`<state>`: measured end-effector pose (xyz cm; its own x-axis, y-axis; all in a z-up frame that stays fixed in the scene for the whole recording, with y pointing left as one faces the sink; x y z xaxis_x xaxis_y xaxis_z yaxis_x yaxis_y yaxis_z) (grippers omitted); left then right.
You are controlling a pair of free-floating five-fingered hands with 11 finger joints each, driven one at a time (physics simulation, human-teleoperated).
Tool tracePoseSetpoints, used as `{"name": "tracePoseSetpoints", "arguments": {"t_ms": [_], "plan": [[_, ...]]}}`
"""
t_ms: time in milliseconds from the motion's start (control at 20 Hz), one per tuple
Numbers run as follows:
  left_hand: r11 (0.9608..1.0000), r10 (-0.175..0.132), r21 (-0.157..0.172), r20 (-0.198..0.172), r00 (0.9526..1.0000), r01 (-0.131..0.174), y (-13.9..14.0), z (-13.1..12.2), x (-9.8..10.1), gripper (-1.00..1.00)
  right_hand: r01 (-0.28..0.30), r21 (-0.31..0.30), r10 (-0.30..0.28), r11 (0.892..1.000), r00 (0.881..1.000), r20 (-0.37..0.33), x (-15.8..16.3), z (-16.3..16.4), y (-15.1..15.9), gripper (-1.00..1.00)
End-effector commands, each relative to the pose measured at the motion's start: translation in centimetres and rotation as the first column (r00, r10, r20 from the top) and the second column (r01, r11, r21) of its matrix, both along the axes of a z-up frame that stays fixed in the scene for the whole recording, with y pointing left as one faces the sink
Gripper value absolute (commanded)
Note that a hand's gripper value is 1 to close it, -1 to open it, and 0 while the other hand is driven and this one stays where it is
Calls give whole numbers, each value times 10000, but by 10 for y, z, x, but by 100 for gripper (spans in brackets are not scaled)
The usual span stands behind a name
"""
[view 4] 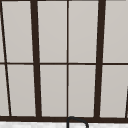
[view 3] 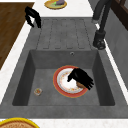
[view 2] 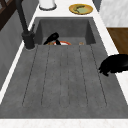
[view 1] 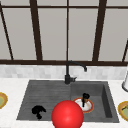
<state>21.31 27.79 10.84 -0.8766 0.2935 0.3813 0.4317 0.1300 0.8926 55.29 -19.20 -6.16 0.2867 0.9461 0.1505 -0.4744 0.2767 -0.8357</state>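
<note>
Grey stone-like sink [view 3: 20,75], with a ribbed draining board on its left and a deep basin on its right, as I see it from my remote station. My right hand [view 3: 81,78] is down in the basin, fingers curled over the white, red-rimmed plate [view 3: 63,86] that lies flat on the basin floor toward the faucet-side wall; it appears to touch the plate's far edge, but I cannot tell whether it truly grips it. In the front view the same hand [view 1: 85,97] stands over the plate [view 1: 87,107]. My left hand [view 1: 38,110] hangs idle with curled fingers, holding nothing, over the front left corner of the draining board. I judge the work on the plate to be at an early stage: the plate is still on the basin floor, not lifted. A small round object [view 3: 38,91] lies near the basin's front right corner. The black faucet [view 1: 71,72] rises from the sink's back edge. A red sphere [view 1: 67,115] overlaps the front edge. On the white counter sit yellow-rimmed dishes [view 1: 123,110] at either end and a white vessel [view 2: 47,4]; behind is a dark-framed window [view 4: 67,62].
</note>
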Motion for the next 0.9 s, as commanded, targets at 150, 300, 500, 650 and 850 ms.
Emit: {"name": "tracePoseSetpoints", "arguments": {"t_ms": [150,300,500,650,850], "plan": [[10000,0,0,0,10000,0,0,0,0,0,81,-1147,-92,9934,9999,-84,16,-6,23,100],[10000,0,0,0,10000,0,0,0,0,0,235,-1102,-157,9936,9973,715,5,-4,16,100],[10000,0,0,0,10000,0,0,0,0,0,496,-1001,-365,9937,9910,1290,1,1,13,100],[10000,0,0,0,10000,0,0,0,0,0,577,-984,-443,9935,9901,1334,4,10,13,100],[10000,0,0,0,10000,0,0,0,0,0,667,-889,-572,9938,9928,1054,1,28,8,100]]}}
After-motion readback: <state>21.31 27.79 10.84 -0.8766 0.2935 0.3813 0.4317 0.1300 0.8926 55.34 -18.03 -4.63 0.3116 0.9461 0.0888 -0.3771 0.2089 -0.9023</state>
